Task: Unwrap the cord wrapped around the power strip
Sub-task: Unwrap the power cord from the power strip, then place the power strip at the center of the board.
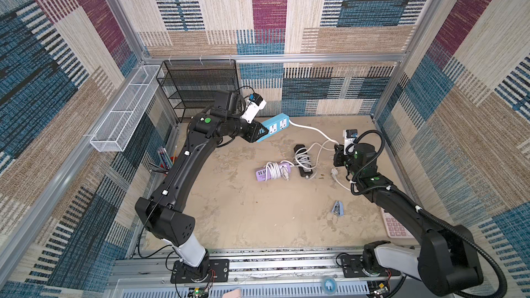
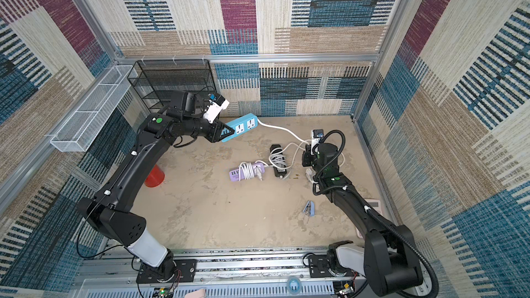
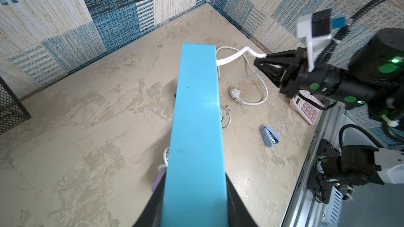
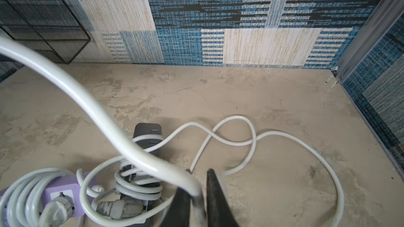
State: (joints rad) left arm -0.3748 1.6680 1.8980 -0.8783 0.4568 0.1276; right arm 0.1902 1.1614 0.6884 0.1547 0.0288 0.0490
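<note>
The left hand (image 1: 261, 134) clamps one end of the rigid, light-looking sky-blue plastic power strip (image 1: 276, 125), raised just in front of the black wire-mesh rack (image 1: 198, 87), while its probably springy, slick white cord (image 1: 312, 130), best pinched mid-run, lies between the loosely parted jaws of the right hand (image 4: 200, 191).

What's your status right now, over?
Left gripper shut on light-blue plastic power strip, aloft. Right gripper open around its white cord. Black cord-wrapped strip near the slack.

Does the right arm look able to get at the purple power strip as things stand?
Probably, though not directly: the right gripper has the white cord between its jaws, and the black power strip lies between it and the purple power strip. Without the cord, it seems near enough.
</note>
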